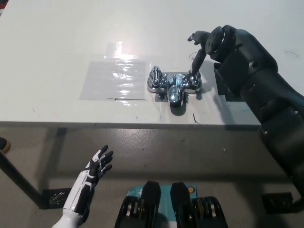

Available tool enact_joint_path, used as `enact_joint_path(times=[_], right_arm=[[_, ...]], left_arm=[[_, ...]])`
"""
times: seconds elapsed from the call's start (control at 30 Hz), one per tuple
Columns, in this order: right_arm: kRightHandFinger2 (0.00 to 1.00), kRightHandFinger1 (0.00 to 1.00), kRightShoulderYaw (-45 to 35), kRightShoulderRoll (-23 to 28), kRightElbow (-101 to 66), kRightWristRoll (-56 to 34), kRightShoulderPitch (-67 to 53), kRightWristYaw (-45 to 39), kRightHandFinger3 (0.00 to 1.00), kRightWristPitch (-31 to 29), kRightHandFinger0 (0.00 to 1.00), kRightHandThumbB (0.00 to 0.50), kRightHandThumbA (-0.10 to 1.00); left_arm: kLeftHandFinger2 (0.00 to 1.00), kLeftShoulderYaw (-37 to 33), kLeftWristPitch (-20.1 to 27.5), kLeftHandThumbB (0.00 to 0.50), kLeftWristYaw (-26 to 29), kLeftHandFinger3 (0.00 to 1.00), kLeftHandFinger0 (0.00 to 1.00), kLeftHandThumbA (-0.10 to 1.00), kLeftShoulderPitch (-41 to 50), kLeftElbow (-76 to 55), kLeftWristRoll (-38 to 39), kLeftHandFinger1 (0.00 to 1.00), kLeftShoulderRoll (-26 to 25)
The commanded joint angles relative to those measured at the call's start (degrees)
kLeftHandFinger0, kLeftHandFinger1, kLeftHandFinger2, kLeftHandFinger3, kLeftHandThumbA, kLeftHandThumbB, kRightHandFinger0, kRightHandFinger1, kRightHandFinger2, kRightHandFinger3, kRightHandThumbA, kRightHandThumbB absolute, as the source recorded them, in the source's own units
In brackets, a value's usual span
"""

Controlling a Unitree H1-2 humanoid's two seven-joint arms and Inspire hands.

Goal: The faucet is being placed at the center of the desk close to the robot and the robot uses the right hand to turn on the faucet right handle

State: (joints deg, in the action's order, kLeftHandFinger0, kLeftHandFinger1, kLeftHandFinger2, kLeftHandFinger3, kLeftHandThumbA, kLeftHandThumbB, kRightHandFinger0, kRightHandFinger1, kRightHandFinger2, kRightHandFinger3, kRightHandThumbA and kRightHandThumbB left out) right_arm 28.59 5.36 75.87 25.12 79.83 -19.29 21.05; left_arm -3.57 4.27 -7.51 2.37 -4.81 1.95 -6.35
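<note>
A chrome faucet (174,85) with two handles stands on the white desk (71,38), near its front edge at the middle. My black right hand (206,45) hovers over the faucet's right handle (194,80), one finger pointing down and touching the top of that handle, the other fingers spread apart. It holds nothing. The left handle (155,76) is untouched. My white left hand (92,173) rests open below the desk edge at the lower left.
A clear plastic sheet (114,78) is taped flat to the desk left of the faucet. A dark mat (222,88) lies under my right arm. The desk's front edge (118,124) runs across the picture.
</note>
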Motion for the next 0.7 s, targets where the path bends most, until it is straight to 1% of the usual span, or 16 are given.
enact_joint_path(times=[0.0, 0.07, 0.13, 0.2, 0.27, 0.3, 0.4, 0.43, 0.5, 0.63, 0.67], right_arm=[[1.00, 1.00, 1.2, 0.1, -0.2, 2.1, 4.7, 0.9, 1.00, -1.8, 1.00, 0.318, 1.00], [1.00, 1.00, 2.3, 0.3, -0.2, 2.9, 4.5, 0.1, 1.00, -2.8, 1.00, 0.316, 1.00], [1.00, 1.00, 2.7, 0.4, -0.7, 2.9, 4.2, -0.1, 1.00, -3.2, 1.00, 0.302, 1.00], [1.00, 1.00, 3.5, 0.5, -0.8, 3.5, 4.2, 0.0, 1.00, -3.6, 1.00, 0.307, 1.00], [1.00, 1.00, 3.3, 0.3, -0.7, 3.2, 3.9, 0.5, 1.00, -3.3, 1.00, 0.315, 1.00], [1.00, 1.00, 3.0, 0.3, -0.7, 3.0, 3.8, 0.3, 1.00, -3.5, 1.00, 0.304, 1.00], [1.00, 1.00, 3.0, 0.1, -0.7, 3.2, 3.5, 0.6, 1.00, -3.4, 1.00, 0.306, 1.00], [1.00, 1.00, 3.1, -0.1, -0.5, 3.4, 3.4, 0.9, 1.00, -3.5, 1.00, 0.322, 1.00], [1.00, 1.00, 3.3, -0.2, -0.2, 3.6, 3.2, 1.0, 1.00, -3.4, 1.00, 0.328, 1.00], [1.00, 1.00, 4.2, -0.4, 0.3, 4.8, 2.9, 1.4, 1.00, -3.0, 1.00, 0.367, 1.00], [1.00, 1.00, 4.7, -0.4, 0.4, 5.3, 3.0, 1.4, 1.00, -2.9, 1.00, 0.370, 1.00]], left_arm=[[1.00, 0.1, 0.2, 0.186, -0.3, 1.00, 1.00, 1.00, -0.8, -2.0, -0.6, 1.00, -0.7], [1.00, 0.1, 0.7, 0.177, -0.4, 1.00, 1.00, 0.99, -0.9, -1.8, -0.6, 1.00, -0.8], [1.00, 0.1, 0.6, 0.177, -0.4, 1.00, 1.00, 0.99, -0.9, -1.8, -0.6, 1.00, -0.8], [1.00, 0.1, 0.6, 0.186, -0.4, 1.00, 1.00, 1.00, -1.1, -1.8, -0.9, 1.00, -0.9], [1.00, 0.2, 0.2, 0.183, -0.5, 1.00, 1.00, 0.99, -1.4, -1.8, -0.4, 1.00, -0.8], [1.00, 0.2, 0.3, 0.186, -0.3, 1.00, 1.00, 0.99, -1.4, -1.8, -0.6, 1.00, -0.7], [1.00, 0.1, 0.3, 0.183, -0.4, 1.00, 1.00, 0.99, -1.4, -1.9, -0.7, 1.00, -0.8], [1.00, 0.2, 0.5, 0.181, -0.4, 1.00, 1.00, 0.99, -1.4, -1.8, -0.7, 1.00, -0.8], [1.00, 0.2, 0.4, 0.179, -0.5, 1.00, 1.00, 0.99, -1.4, -1.9, -0.7, 1.00, -0.8], [1.00, 0.2, 0.1, 0.175, -0.5, 1.00, 1.00, 0.99, -1.5, -1.9, -0.4, 1.00, -0.8], [1.00, 0.2, -0.1, 0.176, -0.5, 1.00, 1.00, 0.99, -1.5, -1.9, -0.4, 1.00, -0.8]])
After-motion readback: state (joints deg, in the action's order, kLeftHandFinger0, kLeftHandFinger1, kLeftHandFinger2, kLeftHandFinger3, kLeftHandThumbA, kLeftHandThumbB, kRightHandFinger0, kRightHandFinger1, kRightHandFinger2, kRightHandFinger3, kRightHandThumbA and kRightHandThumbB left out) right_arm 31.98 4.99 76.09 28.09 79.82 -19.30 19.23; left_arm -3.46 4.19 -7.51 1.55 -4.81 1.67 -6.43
